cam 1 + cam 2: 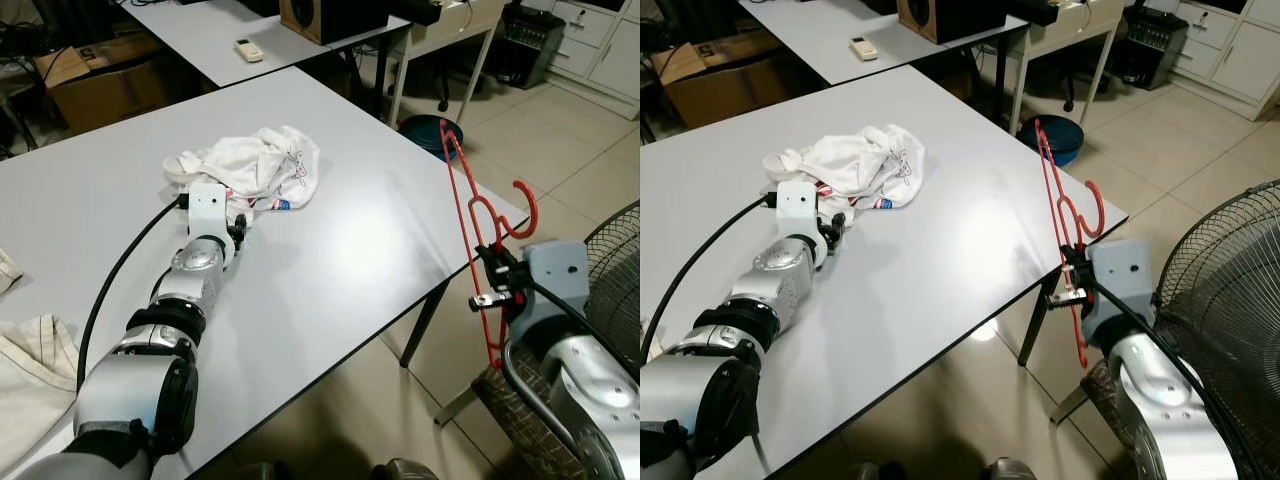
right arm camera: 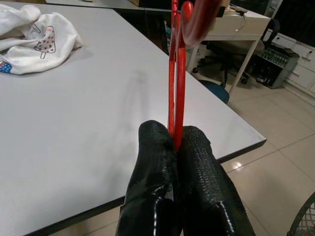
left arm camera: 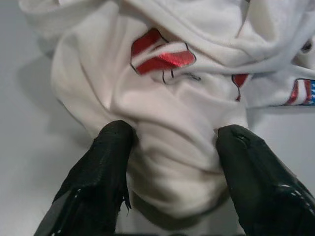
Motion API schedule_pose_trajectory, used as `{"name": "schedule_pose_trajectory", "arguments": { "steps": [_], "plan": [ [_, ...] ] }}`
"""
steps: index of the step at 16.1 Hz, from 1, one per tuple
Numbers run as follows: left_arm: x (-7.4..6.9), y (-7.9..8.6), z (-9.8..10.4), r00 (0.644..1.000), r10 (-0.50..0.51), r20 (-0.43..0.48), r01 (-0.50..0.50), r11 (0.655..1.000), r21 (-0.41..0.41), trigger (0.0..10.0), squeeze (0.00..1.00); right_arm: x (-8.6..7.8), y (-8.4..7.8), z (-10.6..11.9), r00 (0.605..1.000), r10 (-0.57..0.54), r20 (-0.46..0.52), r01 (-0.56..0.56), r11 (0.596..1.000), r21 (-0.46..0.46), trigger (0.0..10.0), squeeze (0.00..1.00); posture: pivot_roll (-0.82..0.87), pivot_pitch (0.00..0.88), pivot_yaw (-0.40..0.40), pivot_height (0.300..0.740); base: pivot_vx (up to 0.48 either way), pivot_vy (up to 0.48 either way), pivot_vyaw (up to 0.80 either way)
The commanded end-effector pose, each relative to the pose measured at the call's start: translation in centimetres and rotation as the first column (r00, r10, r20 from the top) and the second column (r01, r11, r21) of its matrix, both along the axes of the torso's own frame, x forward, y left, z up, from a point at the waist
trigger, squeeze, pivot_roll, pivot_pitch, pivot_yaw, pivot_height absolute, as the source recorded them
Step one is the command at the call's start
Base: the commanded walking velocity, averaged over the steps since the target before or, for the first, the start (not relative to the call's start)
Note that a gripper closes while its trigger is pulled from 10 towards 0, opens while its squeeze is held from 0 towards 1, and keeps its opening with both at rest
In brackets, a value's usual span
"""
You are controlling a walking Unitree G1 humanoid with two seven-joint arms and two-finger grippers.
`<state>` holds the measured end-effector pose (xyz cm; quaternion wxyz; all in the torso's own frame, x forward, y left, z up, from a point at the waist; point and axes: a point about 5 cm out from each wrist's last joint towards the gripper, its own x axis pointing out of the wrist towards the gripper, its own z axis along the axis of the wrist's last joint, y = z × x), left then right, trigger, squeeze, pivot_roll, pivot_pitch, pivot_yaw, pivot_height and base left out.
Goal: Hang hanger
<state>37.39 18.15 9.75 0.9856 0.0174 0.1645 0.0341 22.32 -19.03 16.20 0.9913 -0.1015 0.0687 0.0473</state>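
While the right gripper [image 2: 176,142] pinches the red hanger [image 1: 473,215] between fingers pressed together, we see the hanger held off the right-hand edge of the grey table [image 1: 350,250], above the tiled floor [image 1: 580,160]. Its long axis runs steeply from the grip up and away from the robot, and its hook [image 1: 524,207] curls out to the right, toward the wire fan guard [image 1: 1230,260]. The left gripper [image 3: 172,162] lies well apart, across the table, its fingers spread to either side of a fold of the white garment [image 1: 255,165] crumpled on the tabletop. We judge that the coming move turns on this gap: the garment lies to the left of and beyond the hanger, so the right arm, already bearing the hanger, must carry it leftward over the table.
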Motion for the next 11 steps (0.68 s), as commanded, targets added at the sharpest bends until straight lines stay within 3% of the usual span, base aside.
{"name": "schedule_pose_trajectory", "arguments": {
  "steps": [1,4,5,8,11],
  "plan": [
    [-0.3,0.2,-0.4,1.0,0.012,0.002,-0.012,0.999,-0.046,0.0,0.0,0.3,0.2,0.1,1.0,0.015,0.014,-0.015,1.0,0.002,10.0,0.0,-0.23,0.011,0.03,0.74,0.0,0.0,0.0],
    [-0.5,0.2,-0.7,1.0,0.005,-0.005,-0.005,0.996,-0.093,0.0,0.0,0.7,0.6,0.1,0.999,0.037,0.014,-0.037,0.999,0.004,10.0,0.0,-0.21,0.014,0.016,0.74,0.0,0.0,0.0],
    [-0.7,0.4,-1.1,0.999,0.029,-0.016,-0.032,0.988,-0.149,0.0,0.0,1.0,0.9,-0.1,0.998,0.054,0.012,-0.054,0.999,0.007,10.0,0.0,-0.2,0.018,0.01,0.74,0.0,0.0,0.0],
    [-0.9,0.7,-1.5,0.998,0.064,-0.028,-0.068,0.974,-0.216,0.0,0.0,1.0,1.2,-0.2,0.998,0.061,0.013,-0.061,0.998,0.008,10.0,0.0,-0.21,0.016,0.017,0.74,0.0,0.0,0.0],
    [-1.3,0.0,-2.5,0.997,0.039,-0.067,-0.058,0.949,-0.311,0.0,0.0,1.0,0.9,-0.1,0.999,0.047,0.024,-0.047,0.999,0.002,10.0,0.0,-0.21,0.013,0.026,0.74,0.0,0.0,0.0]
  ]
}}
